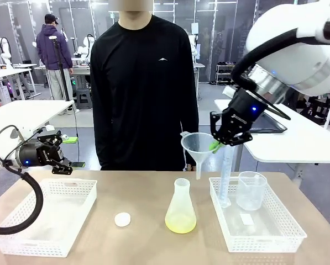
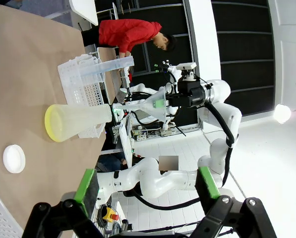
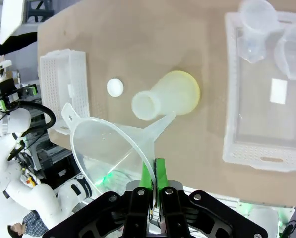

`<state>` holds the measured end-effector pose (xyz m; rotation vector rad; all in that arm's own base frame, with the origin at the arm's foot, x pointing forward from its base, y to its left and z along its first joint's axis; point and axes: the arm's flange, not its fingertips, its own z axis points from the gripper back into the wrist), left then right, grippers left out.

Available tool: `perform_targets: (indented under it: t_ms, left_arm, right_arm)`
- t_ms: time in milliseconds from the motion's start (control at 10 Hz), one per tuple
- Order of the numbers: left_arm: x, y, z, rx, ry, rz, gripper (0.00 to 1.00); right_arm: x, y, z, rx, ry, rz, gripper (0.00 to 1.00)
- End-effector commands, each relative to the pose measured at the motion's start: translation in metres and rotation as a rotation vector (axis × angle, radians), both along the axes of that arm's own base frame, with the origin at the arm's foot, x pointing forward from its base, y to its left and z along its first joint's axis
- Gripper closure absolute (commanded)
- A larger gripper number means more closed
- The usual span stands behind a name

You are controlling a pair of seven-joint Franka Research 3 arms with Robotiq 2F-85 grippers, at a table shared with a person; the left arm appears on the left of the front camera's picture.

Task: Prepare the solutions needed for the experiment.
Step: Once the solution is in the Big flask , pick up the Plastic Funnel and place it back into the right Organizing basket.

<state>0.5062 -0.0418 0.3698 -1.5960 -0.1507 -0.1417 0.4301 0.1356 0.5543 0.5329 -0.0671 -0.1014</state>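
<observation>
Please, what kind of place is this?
Probably a robotics laboratory staged for chemistry: a conical flask of yellow-green liquid on the table, a clear funnel held by the right tool, a measuring cylinder and beaker in a white tray.

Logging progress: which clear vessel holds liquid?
The flask on the bare table: a shallow yellow-green solution sits in its base. The beaker and cylinder in the right tray look empty.
</observation>
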Motion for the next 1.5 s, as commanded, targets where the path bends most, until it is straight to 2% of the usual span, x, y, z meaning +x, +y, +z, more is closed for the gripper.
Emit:
perform_targets:
  t_ms: [0, 200, 500, 700, 1000, 1200, 1400]
  left_arm:
    - [0.0, 0.0, 0.003, 0.003, -0.006, -0.003, 0.0]
    - [0.0, 0.0, 0.003, 0.003, -0.006, -0.003, 0.0]
    - [0.0, 0.0, 0.003, 0.003, -0.006, -0.003, 0.0]
    - [0.0, 0.0, 0.003, 0.003, -0.006, -0.003, 0.0]
    - [0.0, 0.0, 0.003, 0.003, -0.006, -0.003, 0.0]
    - [0.0, 0.0, 0.003, 0.003, -0.006, -0.003, 0.0]
    - [0.0, 0.0, 0.003, 0.003, -0.006, -0.003, 0.0]
  right_arm:
    - [-0.027, -0.043, -0.005, 0.02, 0.018, -0.01, 1.0]
    - [-0.042, -0.083, -0.017, -0.018, 0.021, -0.062, 1.0]
    - [-0.045, -0.123, -0.039, -0.056, 0.045, -0.116, 1.0]
    - [-0.04, -0.132, -0.051, -0.063, 0.048, -0.152, 1.0]
    - [-0.022, -0.133, -0.089, -0.09, 0.148, -0.186, 1.0]
    - [-0.014, -0.128, -0.112, -0.09, 0.175, -0.214, 1.0]
    - [-0.008, -0.126, -0.127, -0.108, 0.219, -0.262, 0.76]
